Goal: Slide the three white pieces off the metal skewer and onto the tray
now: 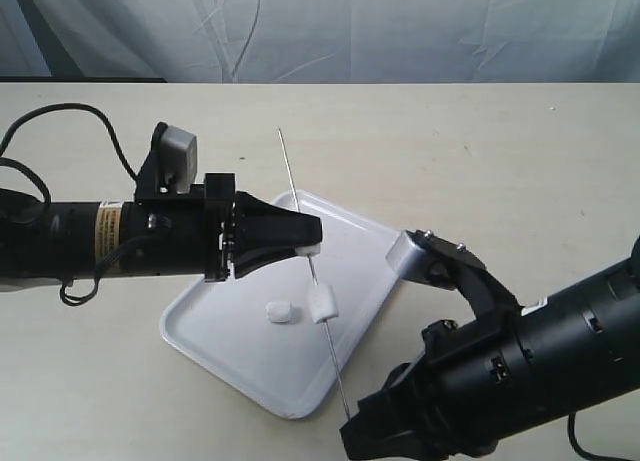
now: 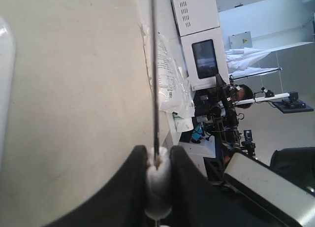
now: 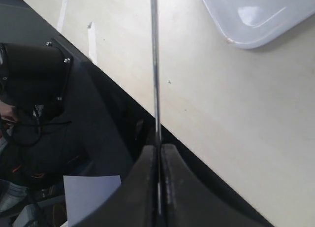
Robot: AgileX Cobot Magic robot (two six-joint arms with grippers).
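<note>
The skewer [image 1: 292, 181] slants over the tray [image 1: 225, 353], its point up and away and its lower end pinched between the closed fingers of the right gripper [image 3: 158, 150], as the right wrist view shows plainly. Of the three white pieces, one loose piece [image 1: 281, 312] already lies on the tray, just beside the rod and clear of it. Two are still threaded. The lower piece [image 1: 323, 304] sits about midway along the rod, above the tray. The upper piece [image 1: 309, 249] is a little higher, between the fingers of the left gripper [image 2: 157, 158]. In the left wrist view those dark fingers press on both sides of the upper piece, with the rod running out past it, so this claw looks clenched on that piece rather than on the metal. By my reading, one third of the job is done. The step in hand is stripping the gripped piece, presumably by drawing it along the rod towards the free point while the right arm holds the rod firm. After that the lower piece has to come off the same way, and both must drop inside the rim rather than onto the table [image 1: 500, 151].
</note>
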